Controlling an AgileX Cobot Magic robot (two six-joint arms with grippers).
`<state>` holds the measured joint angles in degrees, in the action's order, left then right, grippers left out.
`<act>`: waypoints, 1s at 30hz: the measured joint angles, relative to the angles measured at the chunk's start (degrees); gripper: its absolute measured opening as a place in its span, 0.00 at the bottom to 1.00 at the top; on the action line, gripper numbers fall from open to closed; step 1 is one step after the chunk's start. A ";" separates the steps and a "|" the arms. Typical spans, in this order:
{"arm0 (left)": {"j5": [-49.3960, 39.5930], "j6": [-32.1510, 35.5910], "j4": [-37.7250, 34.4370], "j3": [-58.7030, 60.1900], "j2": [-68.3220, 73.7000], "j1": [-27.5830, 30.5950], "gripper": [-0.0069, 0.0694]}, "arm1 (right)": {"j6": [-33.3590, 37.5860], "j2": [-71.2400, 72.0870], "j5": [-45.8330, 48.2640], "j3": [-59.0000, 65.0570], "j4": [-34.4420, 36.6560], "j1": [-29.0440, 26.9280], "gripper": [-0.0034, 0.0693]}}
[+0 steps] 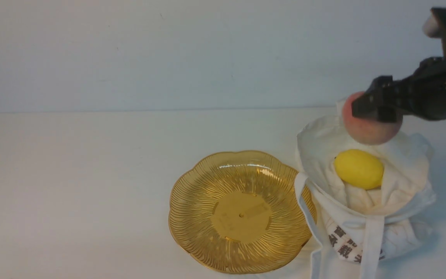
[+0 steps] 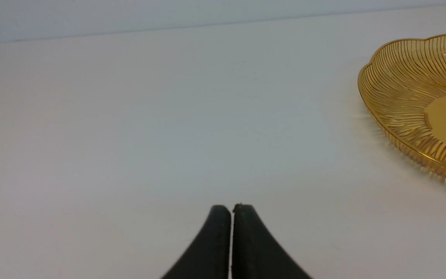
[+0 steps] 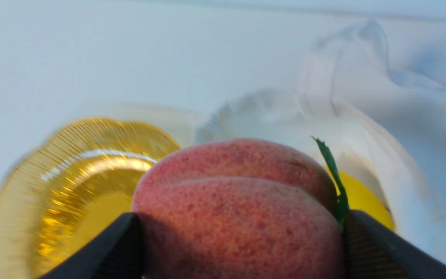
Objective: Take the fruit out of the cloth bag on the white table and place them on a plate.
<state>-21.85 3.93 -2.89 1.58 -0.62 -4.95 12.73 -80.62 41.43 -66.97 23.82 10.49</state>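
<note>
Leftmost, the left gripper (image 2: 231,209) sits pinched together over the white table (image 2: 130,116). Centre, the plate (image 1: 177,201) lies bare; the peach (image 1: 370,131) should travel there level, then lower gently. Right, the right gripper (image 1: 378,106) clamps it above the cloth bag (image 1: 405,174), lemon (image 1: 359,169) inside.

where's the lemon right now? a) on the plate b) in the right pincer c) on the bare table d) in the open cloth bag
d: the lemon lies in the open mouth of the cloth bag; the right pincer holds the peach above it, and the plate bears no fruit.
</note>
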 joint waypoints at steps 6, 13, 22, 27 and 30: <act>0.00 0.00 0.00 0.00 0.00 0.00 0.08 | 6.38 -5.62 -0.74 -0.83 8.74 10.64 0.86; 0.00 0.00 0.00 0.00 0.00 0.00 0.08 | 8.48 -17.03 -9.31 -0.83 9.15 18.78 0.86; 0.00 0.00 0.00 0.00 0.00 0.00 0.08 | 8.55 -24.71 -14.03 -0.83 9.49 19.52 0.90; 0.00 0.00 0.00 0.00 0.00 0.00 0.08 | 7.60 -24.73 -14.72 -0.87 9.53 19.52 0.99; 0.00 0.00 0.00 0.00 0.00 0.00 0.08 | 7.42 -24.67 -14.78 -0.87 9.53 19.52 1.00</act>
<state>-21.85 3.93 -2.89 1.58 -0.62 -4.95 20.14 -105.29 26.65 -67.84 33.36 30.00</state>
